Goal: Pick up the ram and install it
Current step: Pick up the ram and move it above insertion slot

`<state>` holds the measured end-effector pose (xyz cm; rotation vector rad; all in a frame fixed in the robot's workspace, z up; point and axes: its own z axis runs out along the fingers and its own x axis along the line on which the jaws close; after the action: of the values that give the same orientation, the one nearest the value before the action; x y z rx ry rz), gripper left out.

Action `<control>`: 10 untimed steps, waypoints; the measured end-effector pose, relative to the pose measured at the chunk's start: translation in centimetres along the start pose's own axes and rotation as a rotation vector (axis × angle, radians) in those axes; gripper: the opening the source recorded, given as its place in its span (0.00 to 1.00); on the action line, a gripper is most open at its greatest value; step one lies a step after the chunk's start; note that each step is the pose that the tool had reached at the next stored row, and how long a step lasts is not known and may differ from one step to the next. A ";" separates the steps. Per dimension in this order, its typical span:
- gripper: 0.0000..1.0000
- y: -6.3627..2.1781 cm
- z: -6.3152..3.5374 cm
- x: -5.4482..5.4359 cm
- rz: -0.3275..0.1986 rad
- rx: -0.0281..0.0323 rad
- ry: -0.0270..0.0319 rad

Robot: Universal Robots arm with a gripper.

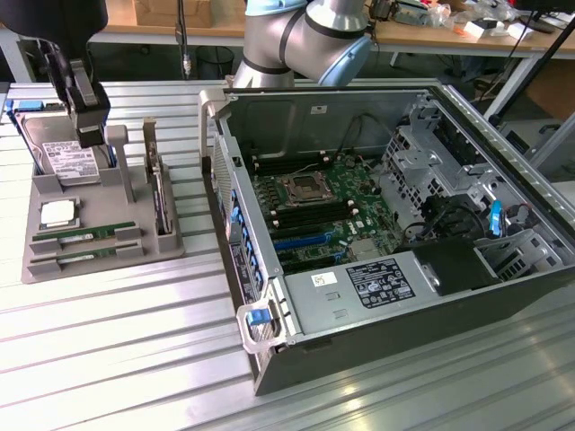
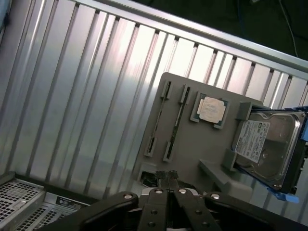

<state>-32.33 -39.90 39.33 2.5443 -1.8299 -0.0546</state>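
Two green ram sticks lie side by side in slots of a grey holder tray (image 1: pixel 108 260), one (image 1: pixel 85 234) just behind the other (image 1: pixel 83 253). In the wrist view they are thin dark strips (image 2: pixel 175 126) on the tray (image 2: pixel 192 149). My gripper (image 1: pixel 90 135) hangs shut with nothing between its fingers, above the back of the tray next to the hard drive (image 1: pixel 65 157) and apart from the ram. In the wrist view, the closed fingertips (image 2: pixel 167 177) hover over the tray's edge.
A silver processor chip (image 1: pixel 56 214) sits on the tray, and an expansion card (image 1: pixel 160 202) stands at its side. At the exterior view's right, the open computer case (image 1: pixel 467 296) shows its motherboard (image 1: pixel 314 202) with black memory slots. Everything rests on a ribbed aluminium table (image 1: pixel 108 350).
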 end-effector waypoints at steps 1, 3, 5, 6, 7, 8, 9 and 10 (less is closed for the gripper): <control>0.11 0.00 0.00 0.0 -0.013 -0.0004 0.0003; 0.11 0.00 0.00 0.0 -0.045 -0.0012 0.0012; 0.11 0.00 0.00 0.0 -0.068 -0.0017 0.0017; 0.11 0.00 0.00 0.0 -0.076 -0.0018 0.0020; 0.11 0.00 0.00 0.0 -0.088 -0.0022 0.0023; 0.11 0.00 0.00 0.0 -0.095 -0.0023 0.0025; 0.11 0.00 0.00 0.0 -0.105 -0.0025 0.0027; 0.11 0.00 0.00 0.0 -0.124 -0.0030 0.0032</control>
<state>-32.33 -39.90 39.33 2.6510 -1.6674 -0.0538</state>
